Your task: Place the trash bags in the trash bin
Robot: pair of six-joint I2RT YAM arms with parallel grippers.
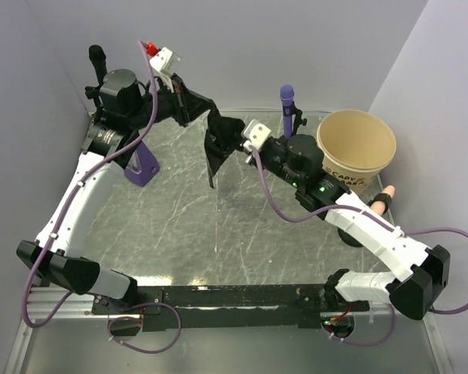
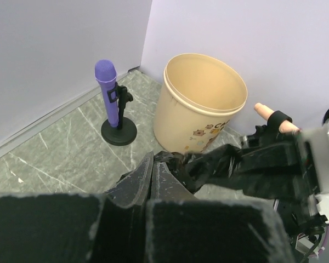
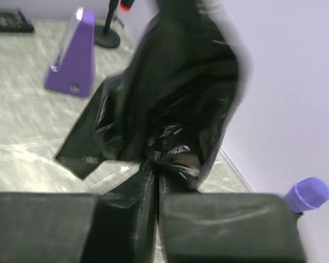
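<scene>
- Your left hand (image 2: 153, 171) is closed all the way, pinching a fold of the trash bag (image 1: 218, 144) between its fingers.
- Your right hand (image 3: 156, 172) is closed down on the same bag, with crinkled black film bunched at its fingertips.
- The bag hangs in the air between the two hands, to the left of the trash bin (image 1: 363, 178) in the overhead view. Its loose lower corner dangles toward the worktop (image 1: 187, 226).
- None of the bag is inside the bin, which stands upright with its pale inside bare.
- A purple microphone (image 1: 287, 101) on a black round base stands upright between the bag and the bin, just beside the bin's left rim.
- Your right arm's wrist lies close along the bin's left wall.
- A peach-coloured rod (image 1: 383, 200) with a black band sticks out just beside the bin's near right side.
- A purple wedge (image 1: 144, 167) and a black microphone (image 1: 98, 61) stand well apart from the bin, far to its left.
</scene>
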